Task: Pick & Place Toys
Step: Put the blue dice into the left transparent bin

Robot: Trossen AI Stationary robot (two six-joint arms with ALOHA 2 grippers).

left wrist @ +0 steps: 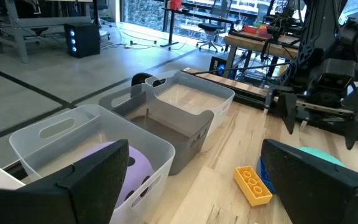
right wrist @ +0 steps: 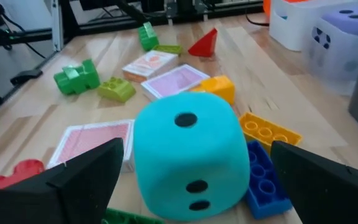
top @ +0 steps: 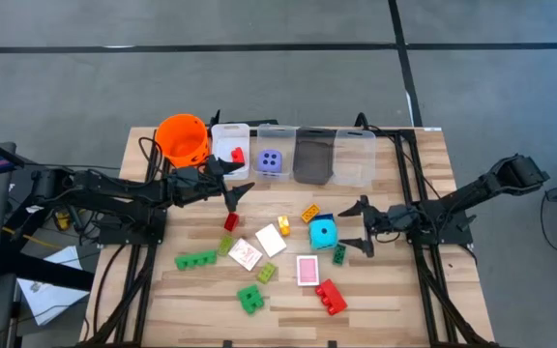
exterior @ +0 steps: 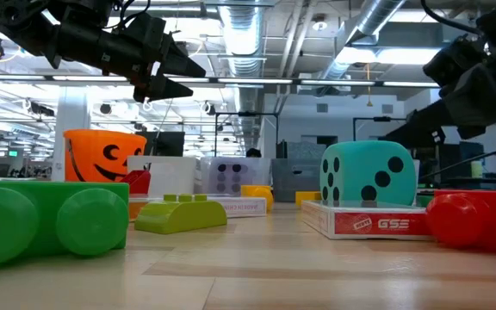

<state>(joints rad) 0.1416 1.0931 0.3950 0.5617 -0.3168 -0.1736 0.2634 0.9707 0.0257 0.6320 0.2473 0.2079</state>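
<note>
The right gripper gapes wide around the cyan dotted foam die; the left gripper, also wide and empty, hovers beside the clear plastic bins.

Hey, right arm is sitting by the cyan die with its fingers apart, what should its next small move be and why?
Probably ease the right gripper forward until its open fingers straddle the cyan die, then close. The die sits centered just ahead of them, ungripped, on the table. The blue brick touches the die's side, so go slowly.
</note>
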